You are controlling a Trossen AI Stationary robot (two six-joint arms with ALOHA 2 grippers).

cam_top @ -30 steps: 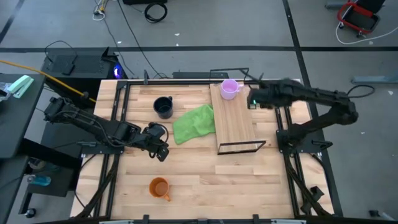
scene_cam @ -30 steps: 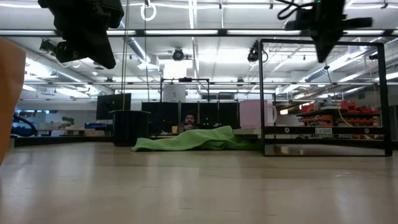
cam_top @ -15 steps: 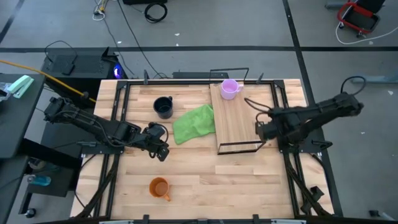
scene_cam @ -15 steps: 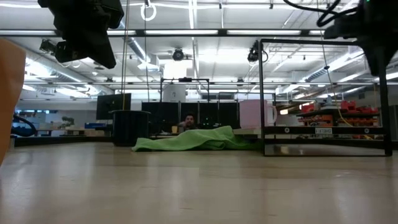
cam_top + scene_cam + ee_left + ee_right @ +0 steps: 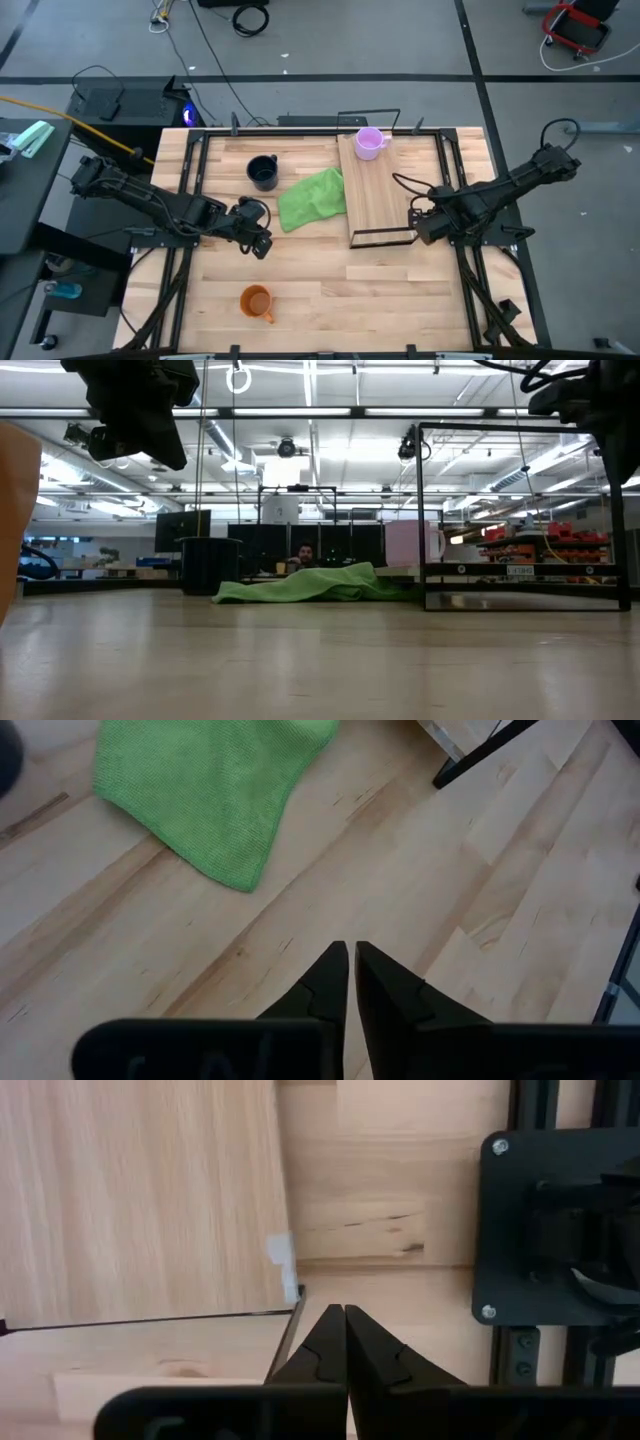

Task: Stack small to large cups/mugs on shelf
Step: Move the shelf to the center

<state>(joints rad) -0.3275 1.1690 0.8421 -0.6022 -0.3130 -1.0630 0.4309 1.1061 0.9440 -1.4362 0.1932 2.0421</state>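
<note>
On the far end of the shelf [image 5: 380, 190], a long light wooden board with a thin black wire frame at its ends, stands the pale purple mug [image 5: 369, 143], upright with its opening upward. The shelf lies right of centre on the butcher-block table [image 5: 330, 290], running from far to near. Touching its left edge is a crumpled green cloth [image 5: 313, 198]. Left of the cloth, toward the far side, the dark navy-black mug [image 5: 263, 172] stands upright on the table. The orange mug [image 5: 257, 301] sits well apart from the others, near the front edge on the left half of the table, also upright. The left gripper [image 5: 259, 243] hangs over the table just left of the cloth, between the dark mug and the orange mug; its fingers [image 5: 330, 982] are almost together with only a thin slit between them and hold nothing. The right gripper [image 5: 420, 226] is beside the near right corner of the shelf, with its fingers [image 5: 328, 1342] pressed fully together and empty. Across the table at surface level, the cloth [image 5: 300, 585] lies low with the shelf's wire frame [image 5: 520, 510] to its right, and a person [image 5: 301, 553] shows in the room far behind.
</note>
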